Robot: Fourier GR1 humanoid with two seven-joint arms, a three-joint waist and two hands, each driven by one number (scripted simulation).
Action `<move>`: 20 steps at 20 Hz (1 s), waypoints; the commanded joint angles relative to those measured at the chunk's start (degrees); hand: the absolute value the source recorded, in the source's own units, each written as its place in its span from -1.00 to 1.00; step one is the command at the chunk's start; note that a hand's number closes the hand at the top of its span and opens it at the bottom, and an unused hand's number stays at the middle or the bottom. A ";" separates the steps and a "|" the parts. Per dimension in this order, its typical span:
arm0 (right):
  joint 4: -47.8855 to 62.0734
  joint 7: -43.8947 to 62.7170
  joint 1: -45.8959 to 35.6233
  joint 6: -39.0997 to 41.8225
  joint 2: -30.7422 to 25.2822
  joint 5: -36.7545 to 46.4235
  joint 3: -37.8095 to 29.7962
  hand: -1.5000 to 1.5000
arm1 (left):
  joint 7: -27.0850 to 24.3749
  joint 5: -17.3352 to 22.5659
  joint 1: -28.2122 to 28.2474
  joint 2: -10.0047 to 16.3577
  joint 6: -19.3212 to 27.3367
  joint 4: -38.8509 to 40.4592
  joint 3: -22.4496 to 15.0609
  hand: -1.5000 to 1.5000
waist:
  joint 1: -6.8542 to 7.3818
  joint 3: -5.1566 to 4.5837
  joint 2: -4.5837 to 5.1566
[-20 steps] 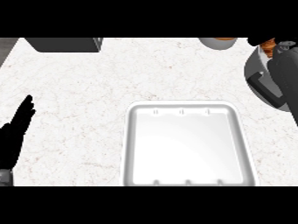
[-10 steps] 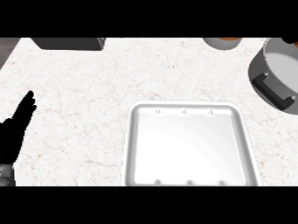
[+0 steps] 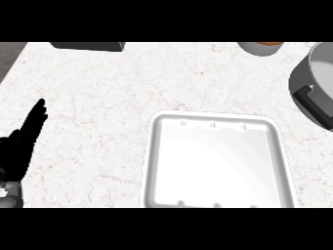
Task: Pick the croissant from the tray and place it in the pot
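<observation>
1. Left hand point(image 3: 16, 152): far left on the counter point(image 3: 126, 83), fingers straight and pressed together, pointing up, holding nothing.
2. White tray point(image 3: 214, 116): centre.
3. Pot point(image 3: 299, 86): right edge, cropped.
4. Croissant: top right corner, at the pot.

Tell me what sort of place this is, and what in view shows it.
Most likely a kitchen. A pale, marbled counter fills the view, a grey pot with a black handle stands at its right edge, and a white tray lies in the middle.
</observation>
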 commanded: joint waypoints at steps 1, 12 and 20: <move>2.70 -4.09 0.14 -1.13 0.08 -3.38 -3.80 1.00 | -0.08 0.22 -0.87 -0.67 0.39 -0.09 0.12 0.00 | 0.78 0.14 0.48; 4.70 -13.17 1.53 1.50 -1.42 -11.38 -12.13 -1.00 | 0.87 1.10 -1.25 1.16 -1.73 0.03 1.06 0.00 | 1.58 0.27 0.81; -2.87 -27.24 0.83 -5.52 0.87 -23.93 -24.29 -1.00 | 1.65 0.74 -1.19 0.23 -1.12 0.20 0.69 0.00 | -0.24 0.31 -0.06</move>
